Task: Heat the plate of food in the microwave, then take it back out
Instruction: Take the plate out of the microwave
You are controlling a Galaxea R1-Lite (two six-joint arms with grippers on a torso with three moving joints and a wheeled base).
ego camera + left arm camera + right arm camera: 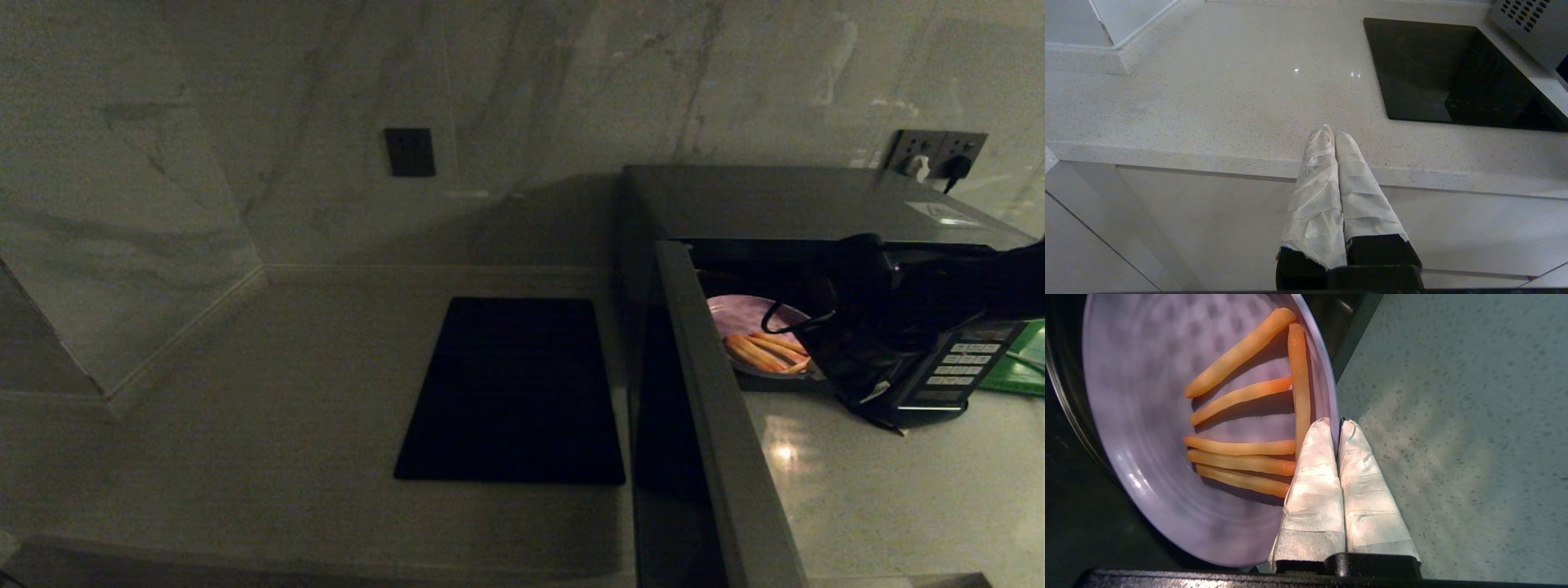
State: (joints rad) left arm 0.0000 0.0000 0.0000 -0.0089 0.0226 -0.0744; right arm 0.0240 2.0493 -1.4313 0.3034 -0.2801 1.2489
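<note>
The microwave (pixel 800 204) stands at the right of the counter with its door (pixel 718 425) swung wide open toward me. The plate of food (pixel 755 335), pale lilac with several orange sticks (pixel 1241 396), sits at the mouth of the oven, its near edge over the counter. My right gripper (pixel 1337 424) is shut on the plate's rim (pixel 1331 396), one taped finger inside the plate and one outside. In the head view the right arm (pixel 882 327) covers the plate's right side. My left gripper (pixel 1331 132) is shut and holds nothing, parked over the counter's front edge.
A flat black cooktop slab (pixel 514 392) lies in the counter left of the open door. A wall socket with a plug (pixel 939 159) is behind the microwave. Something green (pixel 1020 367) lies right of the button panel (pixel 959 367). Bare speckled counter (pixel 882 490) stretches before the oven.
</note>
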